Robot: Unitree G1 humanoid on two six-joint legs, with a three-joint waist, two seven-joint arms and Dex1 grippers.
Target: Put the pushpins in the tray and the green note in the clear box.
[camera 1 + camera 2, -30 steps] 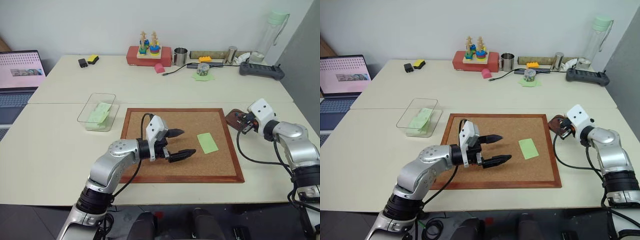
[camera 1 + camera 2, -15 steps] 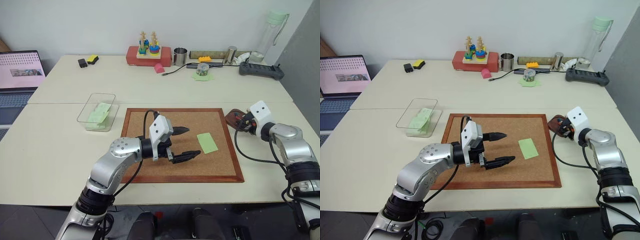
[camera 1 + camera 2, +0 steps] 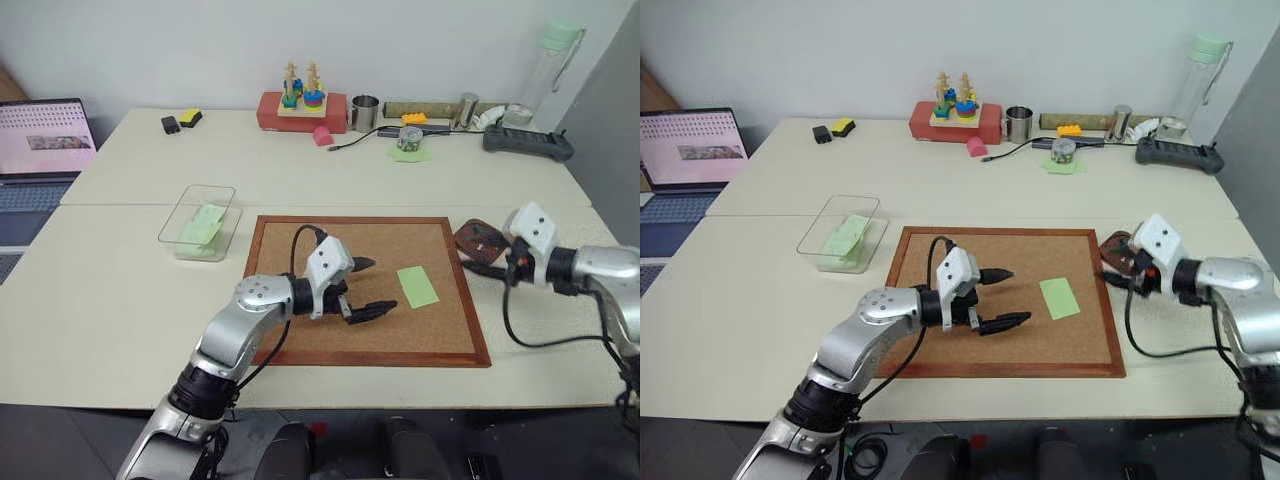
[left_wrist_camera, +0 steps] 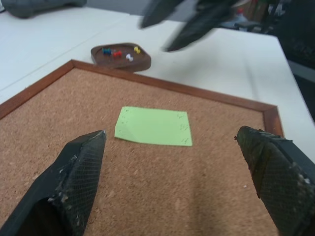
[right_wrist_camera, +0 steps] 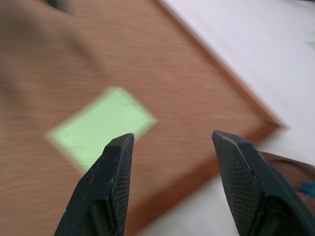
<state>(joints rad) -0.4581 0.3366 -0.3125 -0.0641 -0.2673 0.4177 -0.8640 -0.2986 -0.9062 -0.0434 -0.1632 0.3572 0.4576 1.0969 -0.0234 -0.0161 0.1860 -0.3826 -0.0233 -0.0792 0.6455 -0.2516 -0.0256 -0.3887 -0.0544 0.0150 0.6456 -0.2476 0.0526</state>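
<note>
Bench: pale tabletop under a plain wall; your corkboard (image 3: 368, 290) lay in the middle of it, and everything below is placed from that board.
Green note: the green note (image 3: 416, 286) lay flat on the cork toward the board's right side, unheld, with no pin showing in it.
Left pincer: your left pincer (image 3: 365, 288) hung low over the board just left of the note, its fingers (image 4: 74, 179) wide apart and empty.
Right pincer: your right pincer (image 3: 480, 257) sat off the board's right edge beside the tray, fingers (image 5: 112, 177) apart with nothing between them.
Tray: the tray (image 4: 120, 55), just past the board's right rim, held several pushpins (image 4: 118, 52); blue, red, white and yellow heads could be made out.
Clear box: the clear box (image 3: 198, 222) stood off the board's upper-left corner and already held green paper.
Risk, grip: you could have pressed thin paper into the cork and closed on nothing, since a flat sheet gives blunt tips no edge.
Risk, carry: a pinch at one corner might have let the note droop, flutter and slip out on the way to the box.
Risk, tray: a careless right-arm swing could have tipped the pins out.
</note>
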